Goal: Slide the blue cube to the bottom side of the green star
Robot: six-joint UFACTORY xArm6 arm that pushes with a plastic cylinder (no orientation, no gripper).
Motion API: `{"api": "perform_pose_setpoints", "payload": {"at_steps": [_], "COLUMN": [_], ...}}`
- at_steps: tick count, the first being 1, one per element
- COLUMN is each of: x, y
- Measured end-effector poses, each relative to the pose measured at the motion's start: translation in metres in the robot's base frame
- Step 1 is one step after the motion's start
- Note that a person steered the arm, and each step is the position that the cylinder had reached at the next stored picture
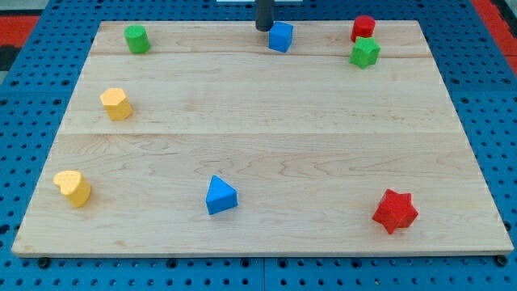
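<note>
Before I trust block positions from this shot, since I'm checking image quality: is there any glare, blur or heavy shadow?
In the camera view, lighting is even and soft: the wooden board shows no glare, and blocks such as the red star cast only faint shadows. The blue cube and green star are sharp. My tip, just left of the cube, is slightly soft, and the rod is cropped at the view's top.

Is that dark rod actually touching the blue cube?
Cannot tell: in the camera view my tip sits right against the blue cube's upper-left edge, with no gap visible.
</note>
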State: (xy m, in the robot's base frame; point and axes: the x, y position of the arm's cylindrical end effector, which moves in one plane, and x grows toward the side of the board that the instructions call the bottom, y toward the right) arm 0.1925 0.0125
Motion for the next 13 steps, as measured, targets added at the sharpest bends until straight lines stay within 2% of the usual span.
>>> {"api": "perform_pose_setpoints", "payload": {"at_steps": [1, 3, 4, 6, 7, 10, 11, 12, 13], "x": [0.018, 0.088, 0.102, 0.105, 0.117, 0.142, 0.164, 0.171, 0.171], "y": [0.020, 0.038, 0.042, -0.038, -0.022, 0.079, 0.056, 0.076, 0.134]}}
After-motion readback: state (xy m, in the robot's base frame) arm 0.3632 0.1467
